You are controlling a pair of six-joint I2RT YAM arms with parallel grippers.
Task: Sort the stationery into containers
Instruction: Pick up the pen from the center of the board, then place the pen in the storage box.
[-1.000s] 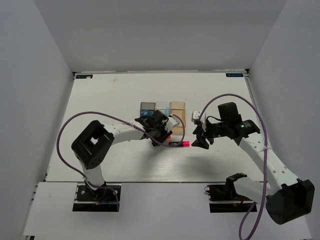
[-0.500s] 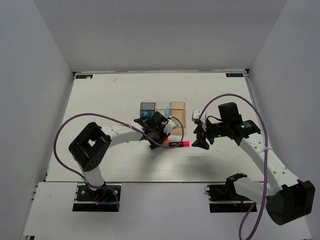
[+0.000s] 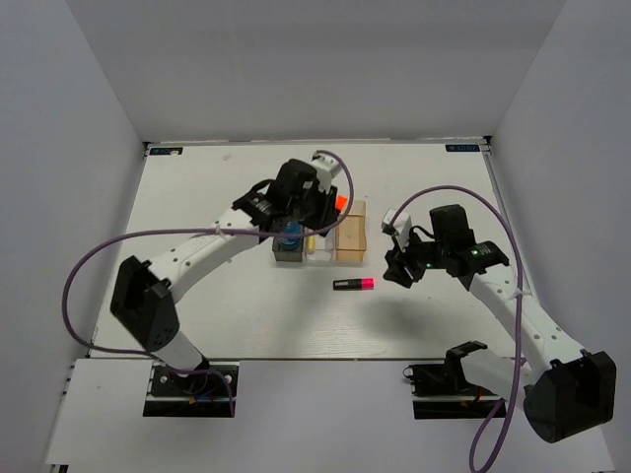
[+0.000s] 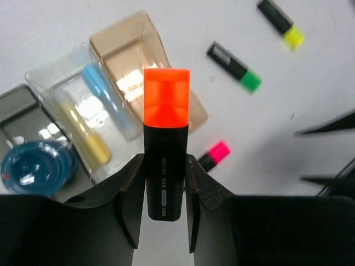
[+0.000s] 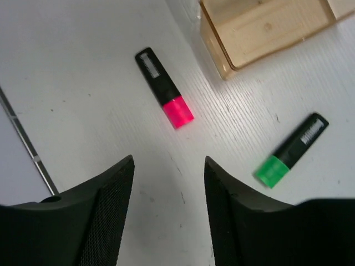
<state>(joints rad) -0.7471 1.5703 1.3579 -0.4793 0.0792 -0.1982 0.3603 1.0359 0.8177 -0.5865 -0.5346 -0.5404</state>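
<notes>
L gripper (image 4: 165,166): clamped on black-bodied highlighter w/ orange cap (image 4: 166,111), mid-frame, above bin row.
R gripper (image 5: 169,160): jaws apart, holding nothing, over white tabletop (image 5: 83,83).
Pink-ended black highlighter (image 5: 165,87): flat on tabletop, upper centre.
Green-ended black highlighter (image 5: 291,151): tabletop, right of frame.
Clear rect. plastic bin (image 4: 39,72): light-blue stick (image 4: 105,94) + pale yellow stick (image 4: 86,136) inside.
Smoky grey bin (image 4: 19,105): blue round roll (image 4: 33,169) inside, lower left.

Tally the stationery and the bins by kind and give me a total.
Highlighters: 4 (orange highlighter, pink highlighter, green highlighter, yellow highlighter)
Sticks: 2 (light-blue stick, pale yellow stick)
Rolls: 1 (blue roll)
Bins: 3 (dark grey bin, clear bin, tan bin)
Total: 10
</notes>
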